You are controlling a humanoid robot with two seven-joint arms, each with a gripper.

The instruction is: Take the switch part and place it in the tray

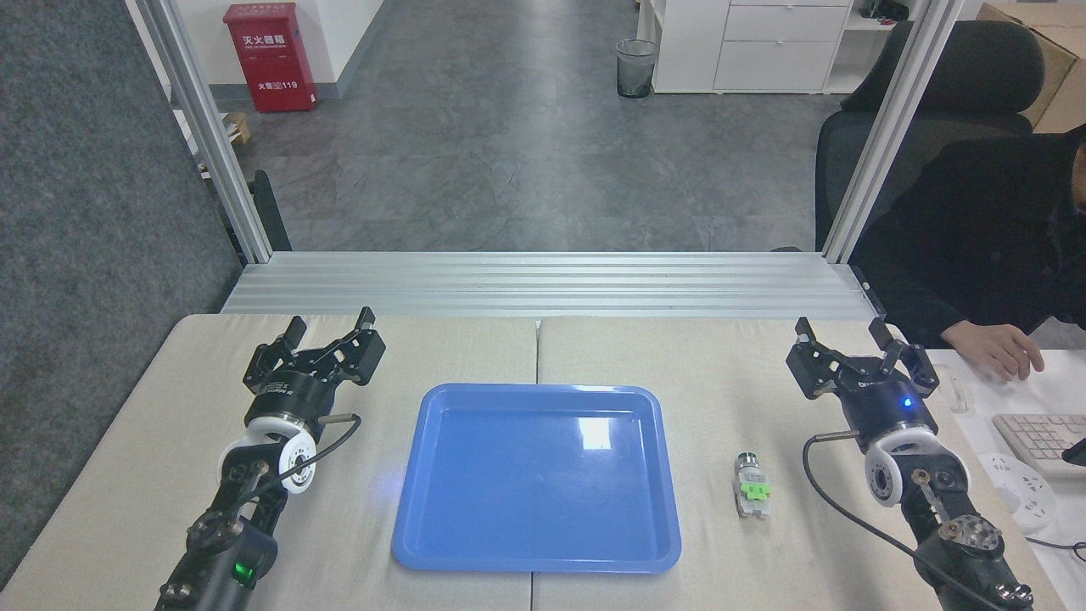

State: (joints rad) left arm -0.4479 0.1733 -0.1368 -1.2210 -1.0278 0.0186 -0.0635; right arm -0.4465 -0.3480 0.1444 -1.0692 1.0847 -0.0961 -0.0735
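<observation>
Blue tray (pixel 475 543) beside switch part (pixel 752 490)

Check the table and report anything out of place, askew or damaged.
Nothing stands out. The switch part lies intact on the table, right of the tray, apart from its rim. The tray sits square and holds nothing. Left gripper and right gripper are open, holding nothing.

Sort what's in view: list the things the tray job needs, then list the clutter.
Job: switch part, tray, right end effector, the nearer one.

Clutter: keyboard, person's hand, office chair, bin, red cabinet, left end effector.
</observation>
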